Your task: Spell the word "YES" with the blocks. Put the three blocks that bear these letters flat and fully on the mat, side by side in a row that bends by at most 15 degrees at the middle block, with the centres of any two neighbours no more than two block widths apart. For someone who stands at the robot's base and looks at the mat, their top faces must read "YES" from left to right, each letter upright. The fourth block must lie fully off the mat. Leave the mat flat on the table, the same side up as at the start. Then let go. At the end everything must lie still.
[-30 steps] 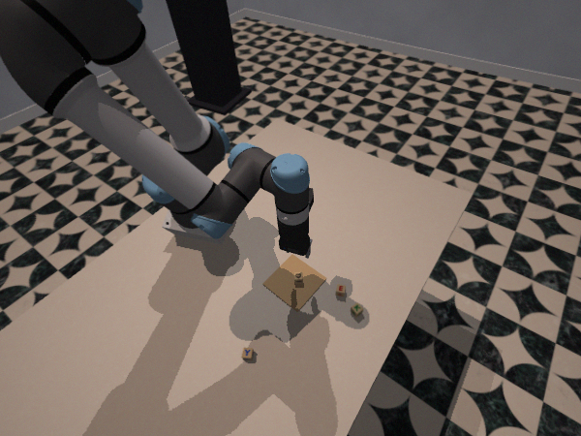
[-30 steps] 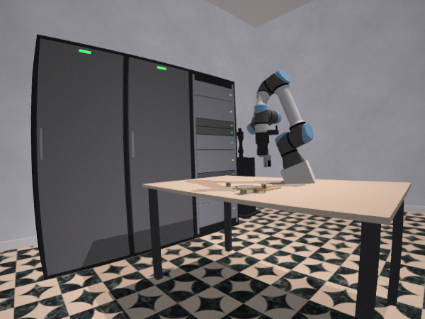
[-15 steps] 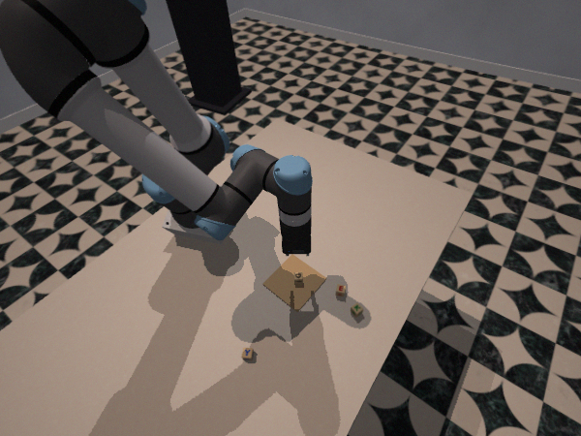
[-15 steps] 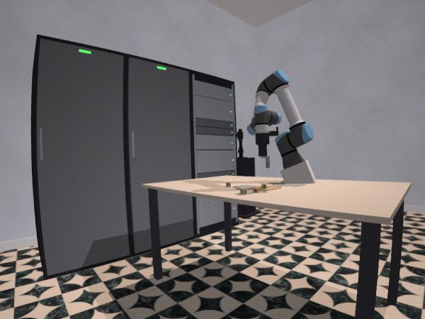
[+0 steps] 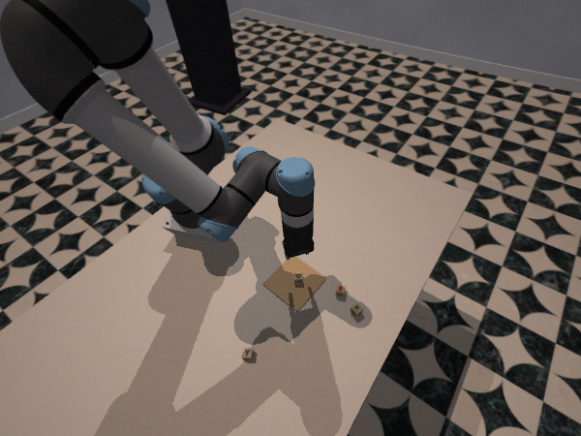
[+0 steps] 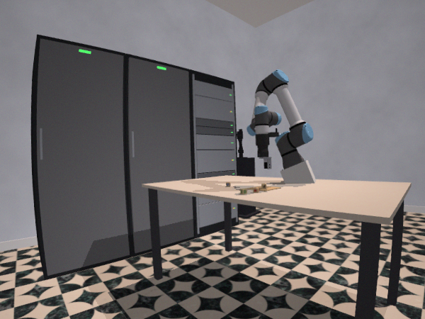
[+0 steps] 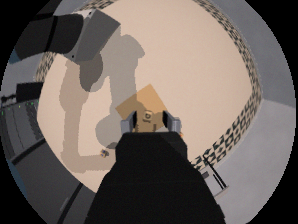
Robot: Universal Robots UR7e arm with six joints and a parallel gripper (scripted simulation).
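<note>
Top view: one letter reads with confidence, a blue "Y" on the upper face of a block [image 5: 248, 353] [image 6: 228, 184] [image 7: 104, 153] lying off the mat [image 5: 276, 283] [image 6: 273, 188] [image 7: 150, 93], on the table [image 5: 387, 194] [image 6: 354, 195] [image 7: 200, 50]. Three further marks, too small to read surely: a dark, rounded character on the block on the mat [image 5: 298, 277] [image 6: 264, 186] [image 7: 148, 116]; a red character on a second off-mat block [image 5: 341, 291] [image 6: 256, 190]; a green character on the block just beside it [image 5: 356, 309] [image 6: 243, 191]. Exterior view: letters on all four blocks too small to read.

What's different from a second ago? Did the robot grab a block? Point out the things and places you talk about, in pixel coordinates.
No grab: the gripper [image 5: 298, 255] [image 6: 268, 163] [image 7: 149, 116] is open and empty. It twisted around and slid slightly right in the top view. The mat [image 5: 277, 283] [image 6: 273, 188] [image 7: 149, 95] stayed put, with one block [image 5: 298, 278] [image 6: 263, 186] [image 7: 148, 116] on it. The other three blocks look unmoved too.
</note>
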